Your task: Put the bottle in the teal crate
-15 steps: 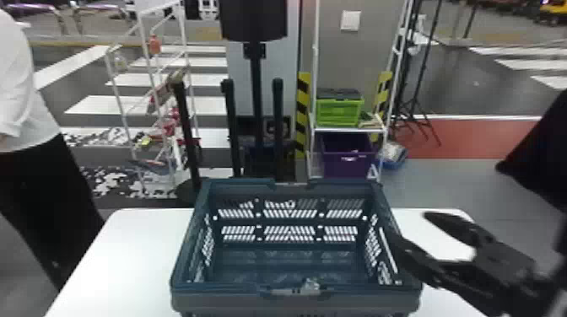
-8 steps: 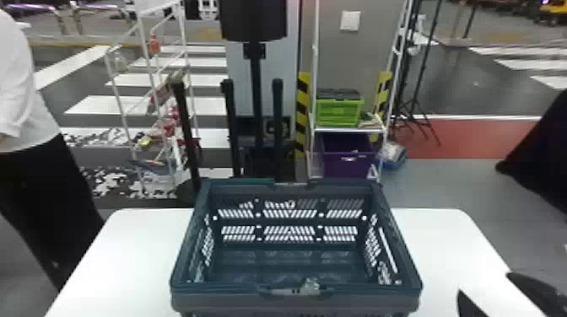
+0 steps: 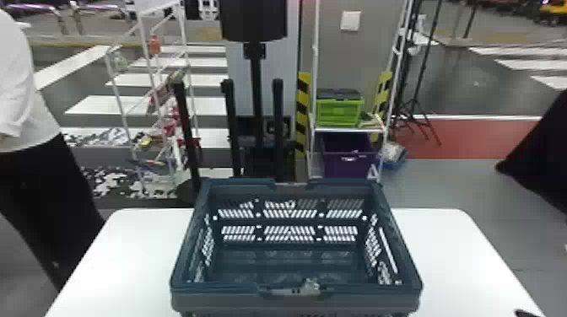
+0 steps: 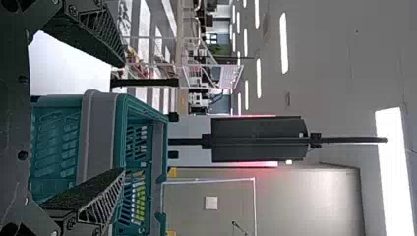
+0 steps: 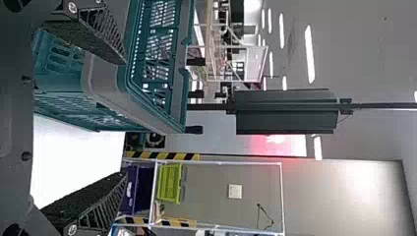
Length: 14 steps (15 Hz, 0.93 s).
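Crate of teal slatted plastic (image 3: 219, 300) stands midway between the side edges of my white bench (image 3: 118, 261); left hand (image 4: 123, 118) and right hand (image 3: 525, 313) gape wide, both empty.

This looks like an indoor demo or test hall: beyond the left fingers (image 4: 86, 29) are ceiling strip lights (image 4: 283, 43), a white rack (image 4: 230, 77), painted crossing stripes (image 3: 105, 105) on the floor and, also past the fingers, yellow-and-black hazard markings (image 3: 303, 110)
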Tool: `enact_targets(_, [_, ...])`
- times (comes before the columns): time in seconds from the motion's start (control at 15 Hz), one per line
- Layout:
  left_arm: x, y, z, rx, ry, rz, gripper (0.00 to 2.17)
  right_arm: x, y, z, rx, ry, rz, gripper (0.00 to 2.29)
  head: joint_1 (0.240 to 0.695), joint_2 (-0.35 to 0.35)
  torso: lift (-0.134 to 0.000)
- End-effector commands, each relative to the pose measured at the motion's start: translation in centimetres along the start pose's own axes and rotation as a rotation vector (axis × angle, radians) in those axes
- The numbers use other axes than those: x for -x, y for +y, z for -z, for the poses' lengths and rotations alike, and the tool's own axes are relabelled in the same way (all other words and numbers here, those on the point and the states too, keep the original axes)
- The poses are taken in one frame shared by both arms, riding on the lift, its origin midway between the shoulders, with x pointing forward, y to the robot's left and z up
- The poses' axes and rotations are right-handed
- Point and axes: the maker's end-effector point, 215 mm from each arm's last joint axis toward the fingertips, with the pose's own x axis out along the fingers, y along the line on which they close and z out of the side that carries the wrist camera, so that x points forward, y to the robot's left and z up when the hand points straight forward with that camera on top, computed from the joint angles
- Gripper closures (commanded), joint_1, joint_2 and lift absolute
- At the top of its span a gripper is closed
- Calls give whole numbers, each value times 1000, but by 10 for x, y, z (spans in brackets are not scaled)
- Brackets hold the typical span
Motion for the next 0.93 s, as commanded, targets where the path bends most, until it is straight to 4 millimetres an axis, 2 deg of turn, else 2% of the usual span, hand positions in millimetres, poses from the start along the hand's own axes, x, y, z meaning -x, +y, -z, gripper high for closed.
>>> enact_targets(0.0, [0,0,-1,-1,-3,5,134,8,7,4,-8,4,11,87,499,0,0])
enact_targets(0.27, [1,-1,-5,7,-11,10,134,17,13,16,-30,34,29,87,499,0,0])
enact_targets(0.47, [3,-3,-12,23,-33,18,134,21,21,17,-38,37,20,87,499,0,0])
enact_targets(0.87, [6,-7,-14,32,-44,38,134,29,37,-1,-31,1,-1,90,499,0,0])
